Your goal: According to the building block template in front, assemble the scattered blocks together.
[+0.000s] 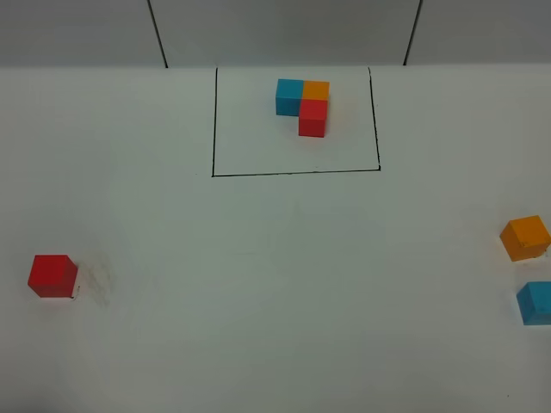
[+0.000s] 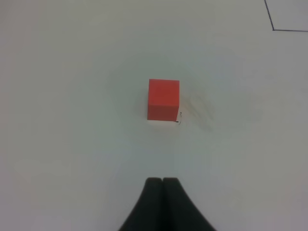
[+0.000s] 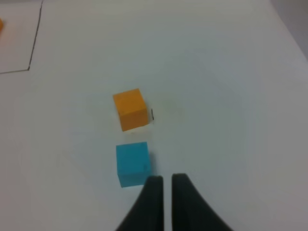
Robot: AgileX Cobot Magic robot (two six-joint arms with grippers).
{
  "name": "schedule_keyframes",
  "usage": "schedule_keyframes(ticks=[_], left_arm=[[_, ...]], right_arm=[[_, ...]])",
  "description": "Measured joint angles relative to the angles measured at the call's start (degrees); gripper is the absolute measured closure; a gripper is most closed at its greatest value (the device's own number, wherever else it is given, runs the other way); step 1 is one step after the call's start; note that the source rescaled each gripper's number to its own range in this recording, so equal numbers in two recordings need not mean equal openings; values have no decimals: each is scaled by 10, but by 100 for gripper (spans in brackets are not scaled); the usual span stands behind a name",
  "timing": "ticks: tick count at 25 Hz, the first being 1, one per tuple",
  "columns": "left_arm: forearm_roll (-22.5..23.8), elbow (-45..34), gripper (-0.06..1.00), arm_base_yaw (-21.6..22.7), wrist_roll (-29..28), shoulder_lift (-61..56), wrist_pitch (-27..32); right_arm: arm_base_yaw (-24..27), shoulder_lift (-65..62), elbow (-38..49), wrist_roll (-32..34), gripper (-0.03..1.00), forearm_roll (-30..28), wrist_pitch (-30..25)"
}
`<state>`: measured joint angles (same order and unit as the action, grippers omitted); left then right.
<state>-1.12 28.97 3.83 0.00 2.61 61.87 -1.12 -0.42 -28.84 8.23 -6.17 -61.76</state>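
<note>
The template (image 1: 303, 105), a joined L of blue, orange and red cubes, sits inside a black-line rectangle (image 1: 295, 173) at the back middle. The loose red cube (image 1: 52, 275) lies at the far left; in the left wrist view (image 2: 163, 99) it lies ahead of my left gripper (image 2: 162, 180), which is shut, empty and well short of it. The loose orange cube (image 1: 525, 237) and blue cube (image 1: 535, 302) lie at the right edge. In the right wrist view my right gripper (image 3: 167, 177), nearly closed with a thin slit and empty, is just beside the blue cube (image 3: 133, 163), with the orange cube (image 3: 130, 109) beyond. Neither gripper shows in the high view.
White tabletop (image 1: 275, 284) runs back to a grey wall with two dark seams (image 1: 157, 34). A corner of the black rectangle shows in the left wrist view (image 2: 273, 29) and in the right wrist view (image 3: 30, 67).
</note>
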Motion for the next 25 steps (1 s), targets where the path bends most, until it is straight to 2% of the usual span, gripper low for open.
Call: schedule_keyframes(ticks=[25], left_arm=[[0, 0, 94, 0, 0, 0, 0]], right_arm=[[0, 0, 0, 0, 96, 0, 0]])
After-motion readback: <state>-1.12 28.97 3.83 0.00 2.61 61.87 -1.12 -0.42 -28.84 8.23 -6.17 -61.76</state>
